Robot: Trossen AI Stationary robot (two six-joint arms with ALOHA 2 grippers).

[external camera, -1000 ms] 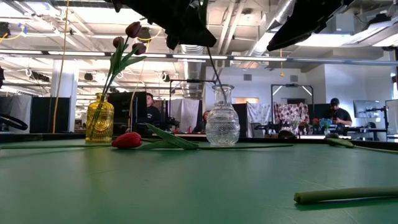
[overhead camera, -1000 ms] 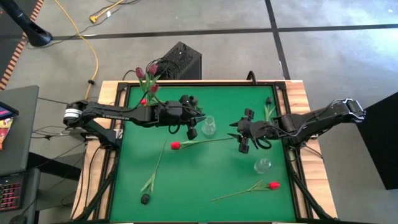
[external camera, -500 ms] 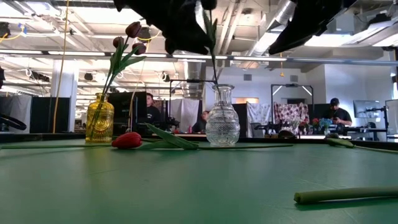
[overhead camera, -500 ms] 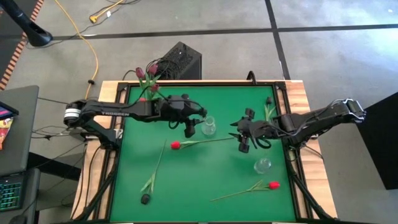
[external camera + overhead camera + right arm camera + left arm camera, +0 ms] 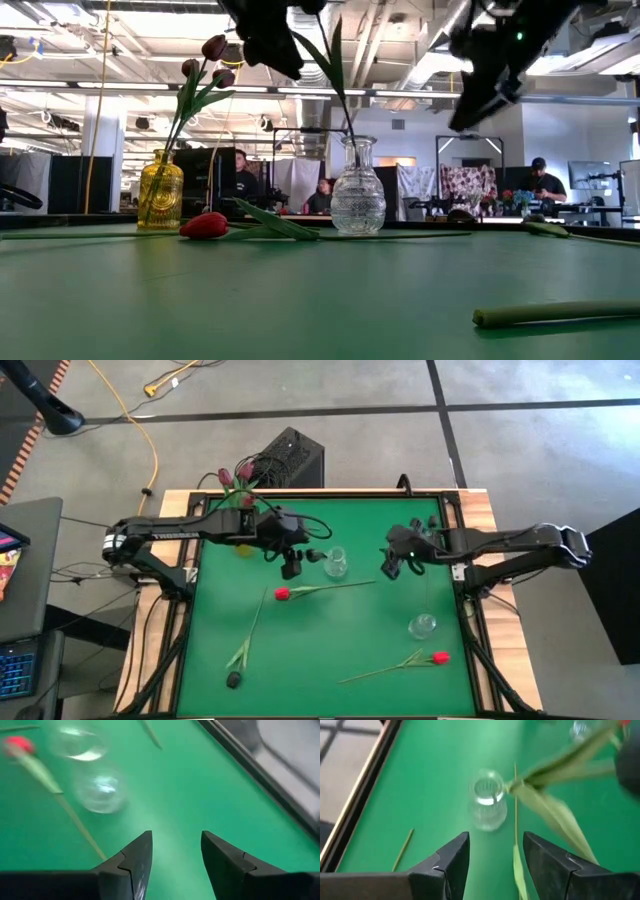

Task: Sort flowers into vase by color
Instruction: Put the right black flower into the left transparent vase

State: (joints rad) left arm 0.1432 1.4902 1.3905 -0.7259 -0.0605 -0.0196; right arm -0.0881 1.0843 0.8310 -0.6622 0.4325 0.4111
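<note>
- A clear glass vase [image 5: 337,563] stands near the middle of the worktop [image 5: 330,650], a little toward its far edge; a dark-headed tulip [image 5: 338,70] already stands upright in it, its stem running down through the neck, so this vase appears to collect the dark heads.
- A yellow vase [image 5: 160,190] near the far left corner holds three pink-maroon tulips [image 5: 205,58], heads up, which reads as one colour group already sorted.
- A second clear vase [image 5: 422,626] stands near the right edge, with nothing visibly in it; likely meant for the reds.
- Flowers not yet sorted lie flat: a red tulip [image 5: 283,593] at the middle just in front of the clear vase, another red tulip [image 5: 439,657] near the front right corner, and a dark tulip [image 5: 234,679] near the front left.
- The left gripper [image 5: 492,857] hangs above the worktop just left of the middle vase, fingers spread, holding nothing; a tulip lying on the table shows between them.
- The right gripper [image 5: 175,852] hovers right of that vase, jaws parted and empty.
</note>
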